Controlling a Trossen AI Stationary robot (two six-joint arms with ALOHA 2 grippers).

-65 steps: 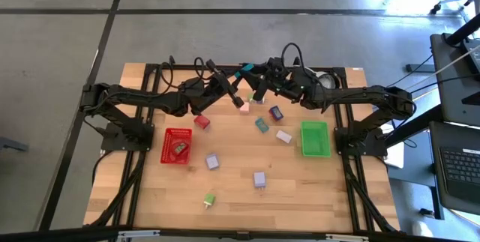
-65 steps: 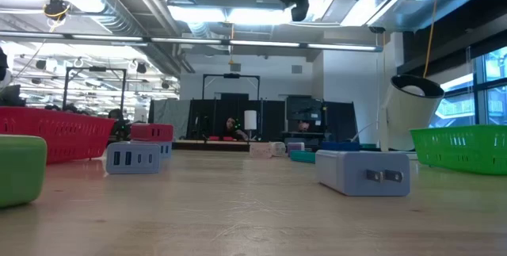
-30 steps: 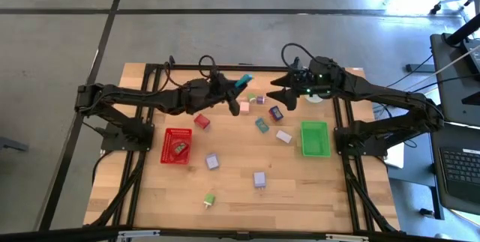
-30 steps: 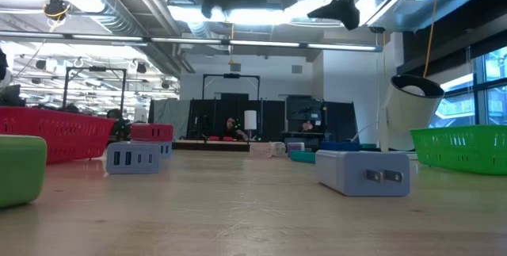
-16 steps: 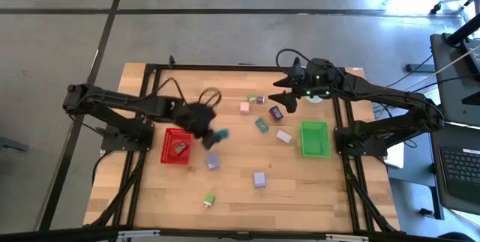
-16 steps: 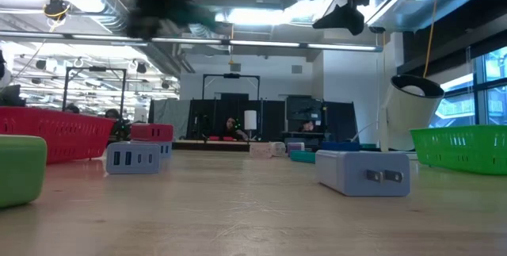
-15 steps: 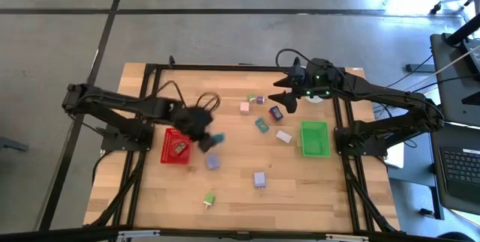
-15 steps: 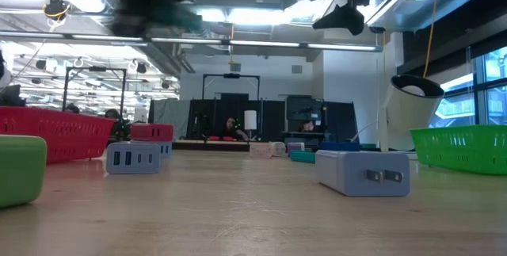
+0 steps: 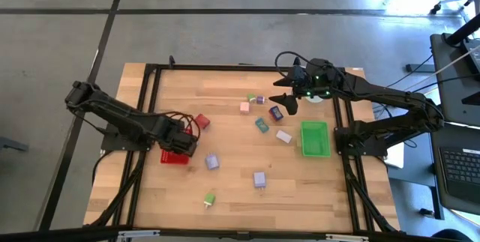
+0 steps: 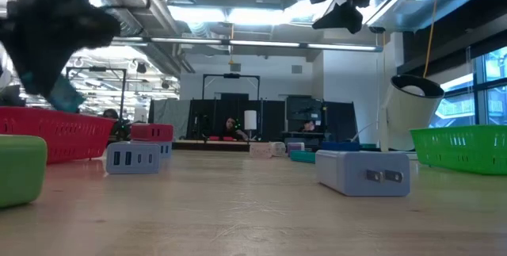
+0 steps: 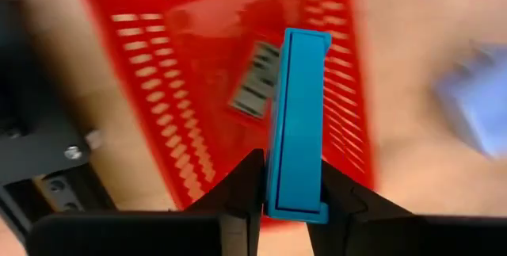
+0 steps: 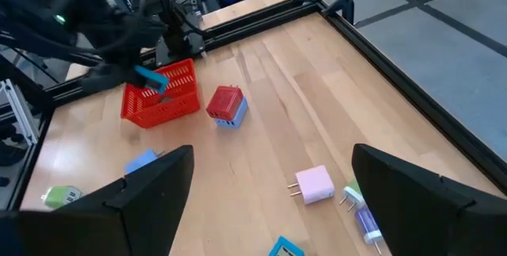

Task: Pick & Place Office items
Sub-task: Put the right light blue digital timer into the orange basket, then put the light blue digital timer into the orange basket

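Observation:
My left gripper (image 9: 184, 144) hangs over the red tray (image 9: 175, 158), shut on a flat teal block (image 11: 296, 97). A small dark item (image 11: 255, 89) lies in the tray below it. My right gripper (image 9: 288, 100) hovers open above the far middle of the table, over a dark purple item (image 9: 276, 112), with nothing between its fingers. Loose on the wood lie a red item (image 9: 201, 121), a pink one (image 9: 244, 107), a teal one (image 9: 262, 125), lavender ones (image 9: 212, 162) (image 9: 259, 179) (image 9: 283, 135) and a green one (image 9: 209, 198). My left gripper pinches the teal block between its two fingers, which press on its two broad faces at the end nearest the wrist (image 11: 293, 189). The fingers point down from above and lie along the block. It stands on edge, lifted clear above the red tray.
The green tray (image 9: 315, 138) lies at the right. A white roll (image 10: 412, 109) stands at the far right, under my right arm. Black frame rails (image 9: 225, 67) run along the table's edges. Bare wood lies along the near edge.
My left gripper has carried the teal block from the far middle of the table toward the near and left edges and has come down over the red tray, staying shut on it. My right gripper has moved a little to the right, come down and opened wider.

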